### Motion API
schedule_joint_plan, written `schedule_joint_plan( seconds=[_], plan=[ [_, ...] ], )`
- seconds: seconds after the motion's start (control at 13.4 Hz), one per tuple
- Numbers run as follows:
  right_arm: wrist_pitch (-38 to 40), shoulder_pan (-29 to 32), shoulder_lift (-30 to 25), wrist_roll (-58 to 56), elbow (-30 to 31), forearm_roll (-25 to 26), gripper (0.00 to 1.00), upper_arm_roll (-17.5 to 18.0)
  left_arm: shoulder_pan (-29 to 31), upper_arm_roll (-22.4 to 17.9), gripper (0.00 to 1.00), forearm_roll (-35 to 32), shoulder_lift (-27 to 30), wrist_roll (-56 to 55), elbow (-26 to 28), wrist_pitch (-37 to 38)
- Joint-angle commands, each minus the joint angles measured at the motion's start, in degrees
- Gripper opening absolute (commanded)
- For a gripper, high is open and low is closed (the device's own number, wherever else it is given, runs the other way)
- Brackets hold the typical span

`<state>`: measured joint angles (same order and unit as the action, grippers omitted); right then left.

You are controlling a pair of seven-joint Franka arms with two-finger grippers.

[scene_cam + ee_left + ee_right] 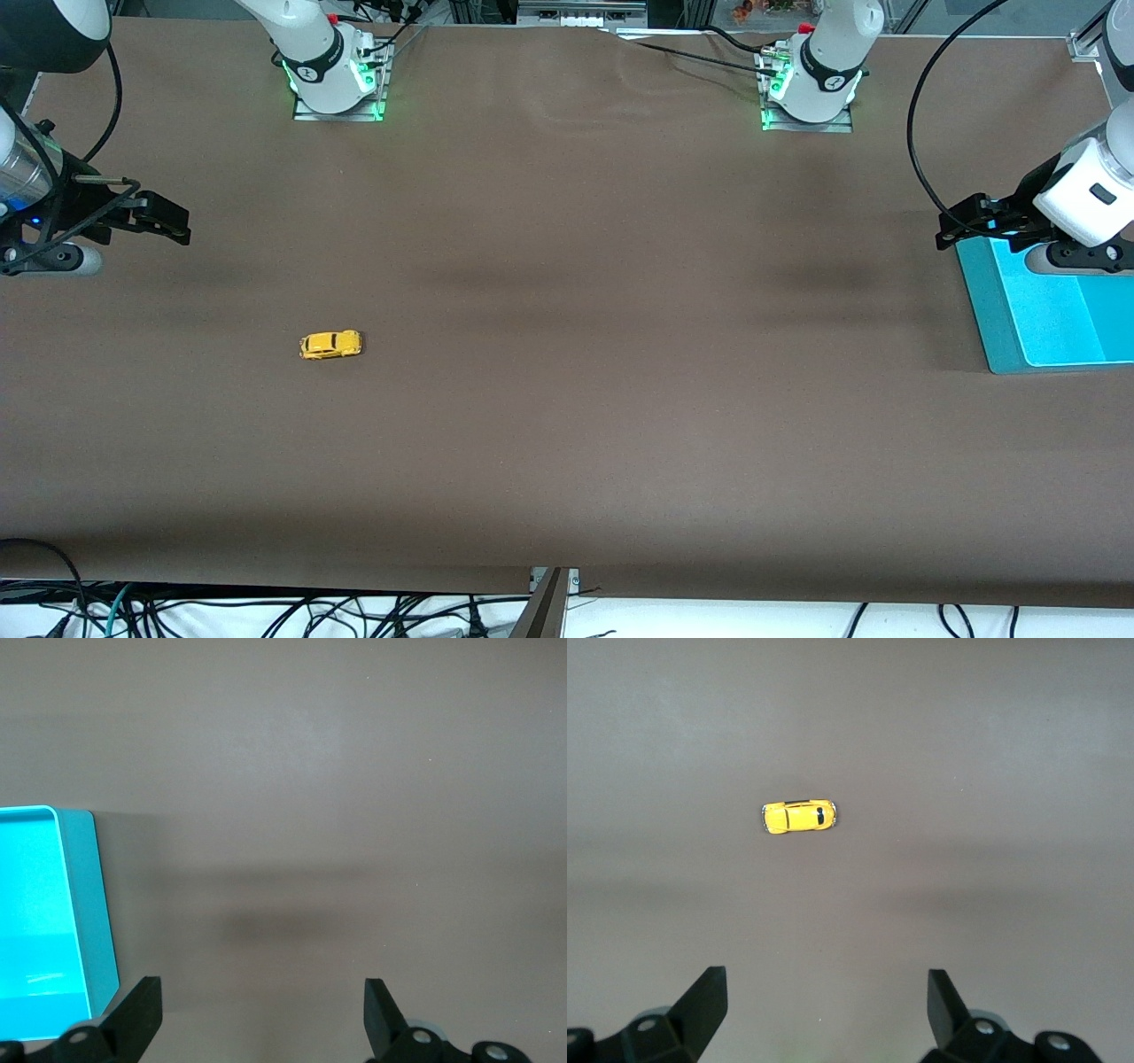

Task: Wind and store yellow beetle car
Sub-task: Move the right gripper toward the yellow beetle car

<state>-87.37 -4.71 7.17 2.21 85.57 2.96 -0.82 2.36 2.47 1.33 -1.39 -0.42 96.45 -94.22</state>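
The yellow beetle car [330, 345] sits on its wheels on the brown table, toward the right arm's end; the right wrist view shows the car [798, 817] from above. My right gripper [168, 219] hangs open and empty above the table edge at the right arm's end, well apart from the car. In the right wrist view the right gripper [826, 997] holds nothing between its wide-apart fingers. My left gripper [961, 226] hovers open and empty by the teal tray [985, 310] at the left arm's end. The left gripper [263, 1005] shows only bare cloth between its fingers.
The teal tray [87, 904] has a low rim and a bright cyan floor with nothing in it. Both arm bases [335, 75] [811, 84] stand along the table's edge farthest from the front camera. Cables hang below the near edge.
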Motion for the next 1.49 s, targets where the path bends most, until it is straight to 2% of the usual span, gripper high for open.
schedule_joint_plan(
  seconds=[0.0, 1.41],
  plan=[
    [0.71, 0.58, -0.67, 1.04, 0.48, -0.94, 1.0, 0.38, -0.16, 0.17, 1.0, -1.42, -0.46, 0.24, -1.35, 0.97],
    [0.62, 0.05, 0.21, 0.6, 0.48, -1.56, 1.0, 0.55, 0.02, 0.08, 1.0, -1.42, -0.54, 0.42, -1.35, 0.97]
  ],
)
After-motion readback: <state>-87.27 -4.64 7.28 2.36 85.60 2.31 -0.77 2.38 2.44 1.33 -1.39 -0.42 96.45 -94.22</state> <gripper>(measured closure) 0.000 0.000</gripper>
